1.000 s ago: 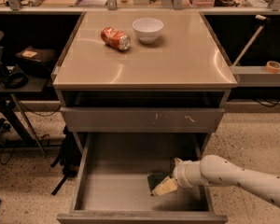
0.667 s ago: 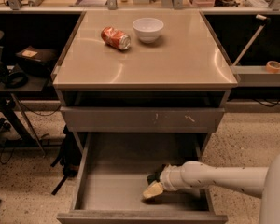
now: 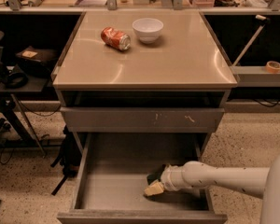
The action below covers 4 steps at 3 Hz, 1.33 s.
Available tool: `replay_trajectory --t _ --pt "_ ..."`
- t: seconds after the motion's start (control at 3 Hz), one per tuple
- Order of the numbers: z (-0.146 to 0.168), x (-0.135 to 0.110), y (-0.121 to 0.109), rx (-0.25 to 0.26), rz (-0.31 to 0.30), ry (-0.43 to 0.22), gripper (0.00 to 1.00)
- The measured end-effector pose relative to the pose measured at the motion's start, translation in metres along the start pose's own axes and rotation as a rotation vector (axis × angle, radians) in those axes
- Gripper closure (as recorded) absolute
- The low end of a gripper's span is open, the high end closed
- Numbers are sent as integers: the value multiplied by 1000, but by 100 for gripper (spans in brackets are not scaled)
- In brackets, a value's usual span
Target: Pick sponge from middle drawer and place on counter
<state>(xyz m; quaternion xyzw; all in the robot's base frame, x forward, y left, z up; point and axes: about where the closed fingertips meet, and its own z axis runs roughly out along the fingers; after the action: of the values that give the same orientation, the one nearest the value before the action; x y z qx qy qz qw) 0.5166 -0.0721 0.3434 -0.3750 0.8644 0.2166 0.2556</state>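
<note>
Claw [image 3: 154, 189] sits low inside the middle drawer [image 3: 109, 190], right by the dark sponge [image 3: 155, 174] (gripping or not, I cannot tell); lifting it onto the desk [image 3: 177, 59] remains, I judge.

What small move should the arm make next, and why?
Probably ease the gripper shut in the middle drawer, onto the sponge. The sponge lies on the drawer floor right at the gripper's fingertips and seems not yet grasped.

Red can [image 3: 115, 38] on its side, white bowl [image 3: 147, 29] (upright), tape roll [image 3: 273, 66]
</note>
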Motion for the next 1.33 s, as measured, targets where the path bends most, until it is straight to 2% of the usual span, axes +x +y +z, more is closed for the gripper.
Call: replay_trajectory --t 0.67,1.0,1.33 --pt "-3 -3 1 0 0 0 65" --pt "-47 -25 -13 86 4 -64 88" --pt "-129 -82 -38 202 -54 -166 100"
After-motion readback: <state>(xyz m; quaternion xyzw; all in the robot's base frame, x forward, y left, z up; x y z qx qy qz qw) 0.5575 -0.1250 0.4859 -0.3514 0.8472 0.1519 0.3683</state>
